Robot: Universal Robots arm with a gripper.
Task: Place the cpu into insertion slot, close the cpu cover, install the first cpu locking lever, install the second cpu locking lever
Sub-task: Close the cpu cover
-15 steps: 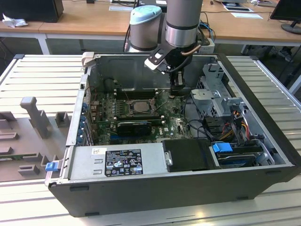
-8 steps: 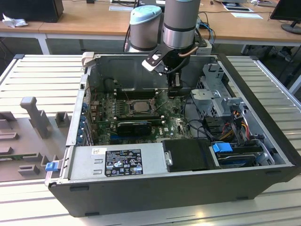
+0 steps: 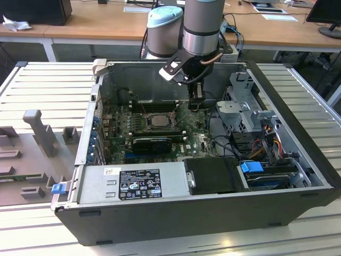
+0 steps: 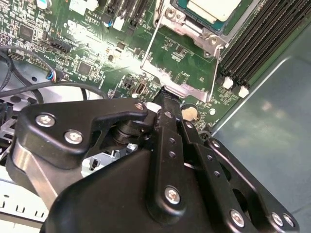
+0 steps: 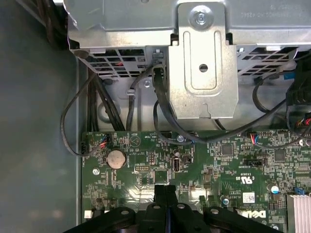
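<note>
Inside the open computer case (image 3: 298, 176), the cpu (image 3: 158, 120) lies pale and flat in the insertion slot (image 3: 141, 121) on the green motherboard. In the second wrist view the cpu (image 4: 214, 7) sits uncovered; the silvery cpu cover (image 4: 190, 28) is still raised open. Two thin wire levers (image 4: 149, 46) (image 4: 214, 68) run from the socket toward a silver plate edge (image 4: 182, 90). My gripper (image 4: 167, 99) is shut, its tips right at that plate edge, nothing visible between the fingers (image 5: 159, 194). In the exterior view the gripper (image 3: 195, 104) hangs to the right of the socket.
Long black memory slots (image 4: 257, 39) run beside the socket. A metal drive cage (image 5: 201, 58) with black cables (image 5: 165, 111) stands close to the gripper. A power supply (image 3: 133, 184) fills the case's near side. A coin battery (image 5: 115, 158) sits on the board.
</note>
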